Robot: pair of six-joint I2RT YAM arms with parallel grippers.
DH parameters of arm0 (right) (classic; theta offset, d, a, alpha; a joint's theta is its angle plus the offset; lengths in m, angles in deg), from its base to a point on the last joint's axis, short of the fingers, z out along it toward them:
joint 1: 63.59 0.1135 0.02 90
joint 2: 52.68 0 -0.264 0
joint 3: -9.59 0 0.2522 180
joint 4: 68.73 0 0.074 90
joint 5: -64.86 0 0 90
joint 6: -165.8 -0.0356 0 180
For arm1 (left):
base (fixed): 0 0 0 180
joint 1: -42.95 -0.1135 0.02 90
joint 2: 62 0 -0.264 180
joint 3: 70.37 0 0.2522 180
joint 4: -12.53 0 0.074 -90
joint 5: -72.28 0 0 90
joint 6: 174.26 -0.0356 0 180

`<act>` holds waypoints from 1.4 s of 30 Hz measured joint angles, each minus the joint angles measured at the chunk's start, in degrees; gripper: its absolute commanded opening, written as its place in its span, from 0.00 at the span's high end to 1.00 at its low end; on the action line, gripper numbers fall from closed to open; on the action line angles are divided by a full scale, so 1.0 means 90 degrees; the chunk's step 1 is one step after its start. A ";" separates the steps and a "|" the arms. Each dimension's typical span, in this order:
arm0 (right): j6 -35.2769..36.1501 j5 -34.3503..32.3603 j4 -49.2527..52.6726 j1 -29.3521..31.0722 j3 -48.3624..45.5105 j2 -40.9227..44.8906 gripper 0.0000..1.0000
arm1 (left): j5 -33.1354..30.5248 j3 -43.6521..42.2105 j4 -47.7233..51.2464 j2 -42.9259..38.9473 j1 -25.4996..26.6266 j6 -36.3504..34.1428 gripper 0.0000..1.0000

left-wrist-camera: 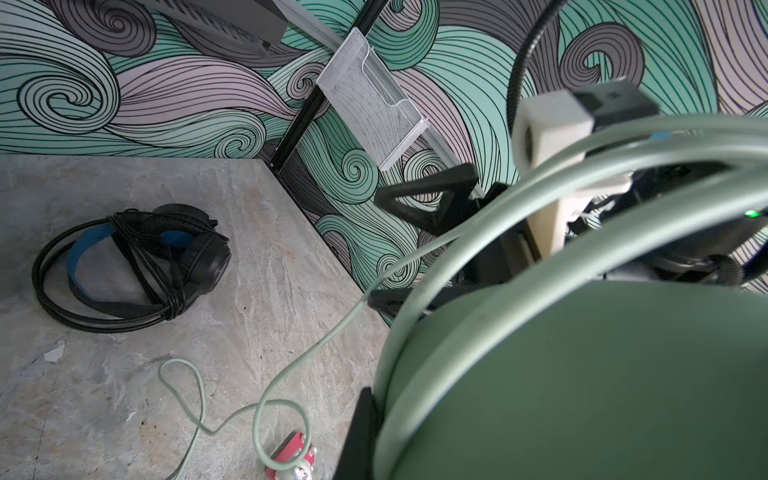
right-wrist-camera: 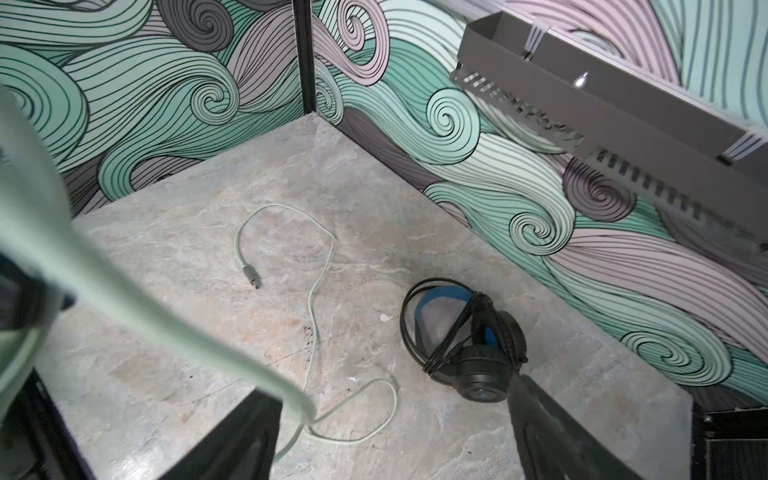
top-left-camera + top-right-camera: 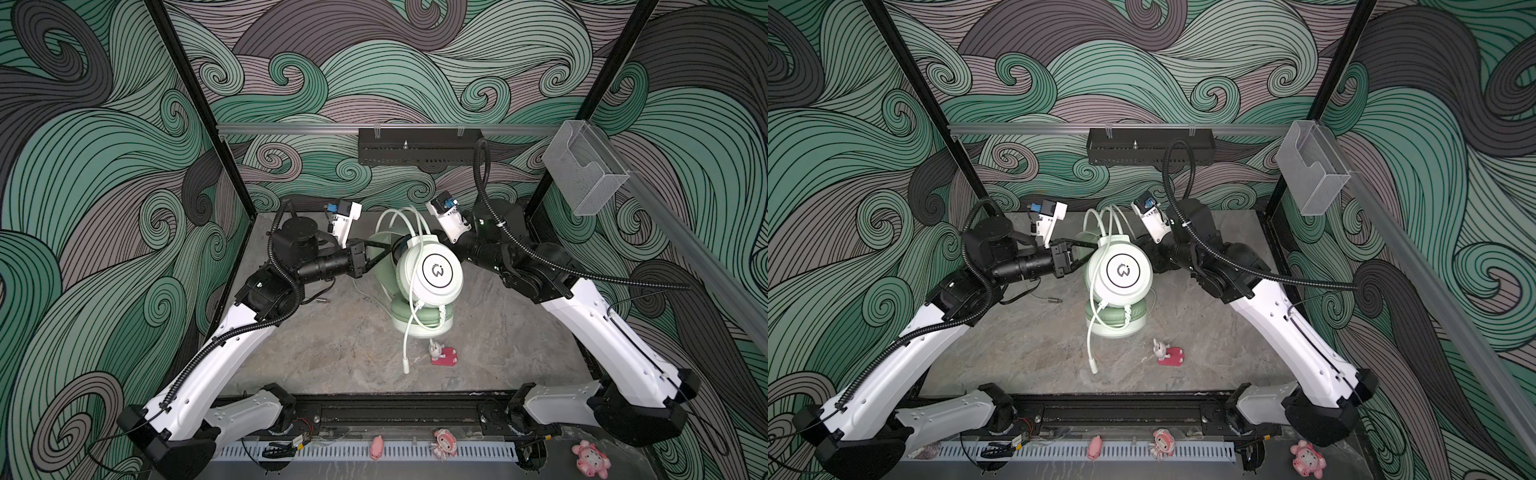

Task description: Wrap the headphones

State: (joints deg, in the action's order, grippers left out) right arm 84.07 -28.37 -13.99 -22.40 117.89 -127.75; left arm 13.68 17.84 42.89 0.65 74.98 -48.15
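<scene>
Mint headphones [image 3: 440,270] in left tool's [image 3: 384,252] grip

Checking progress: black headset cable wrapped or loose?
Wrapped. In both wrist views the black headset's cable is looped along and wound tight across the headband.

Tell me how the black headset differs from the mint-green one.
Colour: the black headset has a blue inner band; the mint-green headset is pale green and white. Pose: the black one lies flat on the table; the mint-green one hangs in the air, its band in the shut left gripper. Cable: the black one's is wound around its band; the mint-green one's whitish cable partly trails loose on the table. Both are corded over-ear headsets.
</scene>
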 measured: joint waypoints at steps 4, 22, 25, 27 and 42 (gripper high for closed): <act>-0.0418 0.0665 -0.0780 -0.0287 -0.0741 0.0248 0.05 | -0.0216 0.0216 0.0010 0.0000 0.0000 0.0100 1.00; -0.2606 0.3640 -0.4401 -0.0942 -0.2625 0.0092 0.00 | -0.1758 0.0967 0.0391 -0.0032 0.0015 0.0206 1.00; -0.2788 0.3886 -0.4692 -0.0942 -0.2691 -0.0032 0.00 | -0.1875 0.1044 0.0386 0.0015 0.0017 0.0253 1.00; -0.2858 0.3983 -0.4799 -0.0945 -0.2747 -0.0112 0.00 | -0.1948 0.1073 0.0391 0.0041 0.0017 0.0277 1.00; -0.2788 0.4362 -0.4767 -0.0869 -0.3072 -0.0680 0.02 | -0.2093 0.1236 0.0381 0.0267 0.0017 0.0398 1.00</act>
State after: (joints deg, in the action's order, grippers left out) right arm 58.98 10.89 -56.90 -30.23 90.25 -133.87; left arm -5.16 28.97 46.32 3.05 75.13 -44.56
